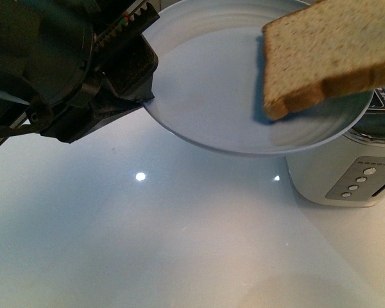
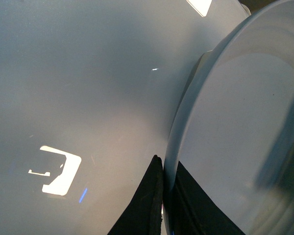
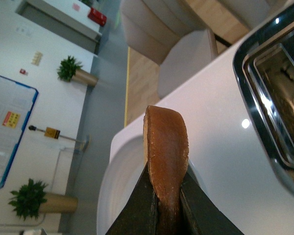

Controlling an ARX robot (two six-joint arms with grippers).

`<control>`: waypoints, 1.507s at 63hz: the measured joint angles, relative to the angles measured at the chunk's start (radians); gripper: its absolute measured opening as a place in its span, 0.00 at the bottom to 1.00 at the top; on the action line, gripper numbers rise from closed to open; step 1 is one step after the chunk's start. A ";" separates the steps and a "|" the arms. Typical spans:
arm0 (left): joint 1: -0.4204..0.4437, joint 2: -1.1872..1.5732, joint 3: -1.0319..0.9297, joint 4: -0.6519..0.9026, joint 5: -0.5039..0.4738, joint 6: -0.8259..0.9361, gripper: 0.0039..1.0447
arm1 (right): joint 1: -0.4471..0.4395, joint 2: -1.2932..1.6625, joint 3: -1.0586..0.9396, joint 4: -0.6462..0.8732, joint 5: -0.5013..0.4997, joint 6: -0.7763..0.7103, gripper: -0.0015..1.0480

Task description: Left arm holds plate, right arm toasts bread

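Wholemeal bread (image 1: 321, 54) hanging over a pale blue plate (image 1: 212, 102), both gripped.
Left gripper (image 2: 164, 196) is clamping the plate's rim at 9 o'clock, holding it off the white table (image 1: 147, 244) as a catching surface; right gripper (image 3: 167, 196) is pinching the slice by its crust, edge-on, over the plate's 2 o'clock side, an orientation probably suited to the slots of the steel toaster (image 3: 277, 93) sitting at its 4 o'clock.

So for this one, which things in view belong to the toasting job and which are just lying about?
Part of the job:
plate, clamped at its rim by the left gripper
bread slice, held in the right gripper
toaster

Just around:
potted plants
whiteboard
beige chair
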 joint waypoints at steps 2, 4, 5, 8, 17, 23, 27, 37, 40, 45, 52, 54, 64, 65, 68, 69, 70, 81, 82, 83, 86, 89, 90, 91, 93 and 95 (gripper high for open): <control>-0.001 0.000 0.000 0.000 0.000 0.000 0.02 | -0.016 -0.009 0.023 -0.014 -0.001 -0.015 0.03; -0.001 0.000 0.000 0.000 0.000 0.000 0.02 | -0.037 -0.018 0.051 -0.032 -0.001 -0.028 0.03; -0.001 0.001 0.000 0.000 0.000 0.000 0.02 | -0.056 -0.024 0.082 -0.052 0.002 -0.054 0.03; -0.001 0.002 0.000 0.000 0.000 0.000 0.02 | -0.085 -0.027 0.136 -0.098 0.027 -0.109 0.03; -0.001 0.002 0.000 0.000 0.000 0.000 0.02 | -0.132 0.002 0.243 -0.188 0.113 -0.315 0.03; -0.001 0.002 0.000 0.000 0.000 0.000 0.02 | -0.134 0.046 0.264 -0.205 0.164 -0.470 0.03; -0.001 0.003 0.000 0.000 0.000 0.001 0.02 | -0.129 0.088 0.265 -0.206 0.197 -0.571 0.03; -0.001 0.003 0.000 0.000 0.001 0.001 0.02 | -0.093 0.182 0.258 -0.189 0.256 -0.734 0.03; -0.001 0.003 0.000 0.000 0.003 0.001 0.02 | -0.072 0.221 0.255 -0.170 0.268 -0.771 0.03; -0.001 0.003 0.000 0.000 0.003 0.001 0.02 | -0.049 0.270 0.255 -0.138 0.279 -0.802 0.03; -0.001 0.003 0.000 0.000 0.003 0.001 0.02 | -0.023 0.336 0.263 -0.110 0.286 -0.845 0.03; -0.001 0.003 0.000 0.000 0.003 0.001 0.02 | -0.016 0.361 0.271 -0.106 0.286 -0.863 0.03; 0.000 0.003 -0.001 0.000 0.007 0.001 0.02 | -0.006 0.439 0.325 -0.103 0.286 -0.915 0.03; 0.000 0.003 -0.002 0.000 0.007 0.001 0.02 | -0.006 0.445 0.331 -0.100 0.286 -0.924 0.03; 0.000 0.003 -0.002 0.000 0.007 0.001 0.02 | -0.006 0.458 0.345 -0.098 0.286 -0.936 0.03; 0.000 0.003 -0.002 0.000 0.007 0.002 0.02 | -0.006 0.461 0.348 -0.098 0.286 -0.938 0.03; 0.000 0.003 -0.003 0.000 0.007 0.002 0.02 | -0.007 0.469 0.355 -0.098 0.286 -0.945 0.03; 0.000 0.003 -0.003 0.000 0.011 0.002 0.02 | -0.008 0.521 0.385 -0.102 0.286 -0.966 0.03; 0.000 0.003 -0.003 0.000 0.011 0.002 0.02 | -0.008 0.523 0.385 -0.102 0.286 -0.966 0.03; 0.000 0.003 -0.003 0.000 0.011 0.002 0.02 | -0.008 0.528 0.386 -0.102 0.286 -0.967 0.03; 0.000 0.003 -0.003 0.000 0.011 0.002 0.02 | -0.008 0.538 0.389 -0.102 0.286 -0.968 0.03; 0.000 0.004 -0.003 0.000 0.011 0.002 0.02 | -0.007 0.548 0.391 -0.103 0.287 -0.968 0.03; 0.000 0.004 -0.003 0.000 0.011 0.002 0.02 | -0.007 0.552 0.392 -0.103 0.289 -0.968 0.03; 0.000 0.004 -0.003 0.000 0.011 0.002 0.02 | -0.007 0.557 0.393 -0.103 0.290 -0.968 0.03; 0.000 0.004 -0.003 0.000 0.011 0.002 0.02 | -0.007 0.563 0.394 -0.104 0.290 -0.968 0.03; 0.000 0.004 -0.003 0.000 0.011 0.002 0.02 | -0.007 0.570 0.394 -0.105 0.290 -0.968 0.03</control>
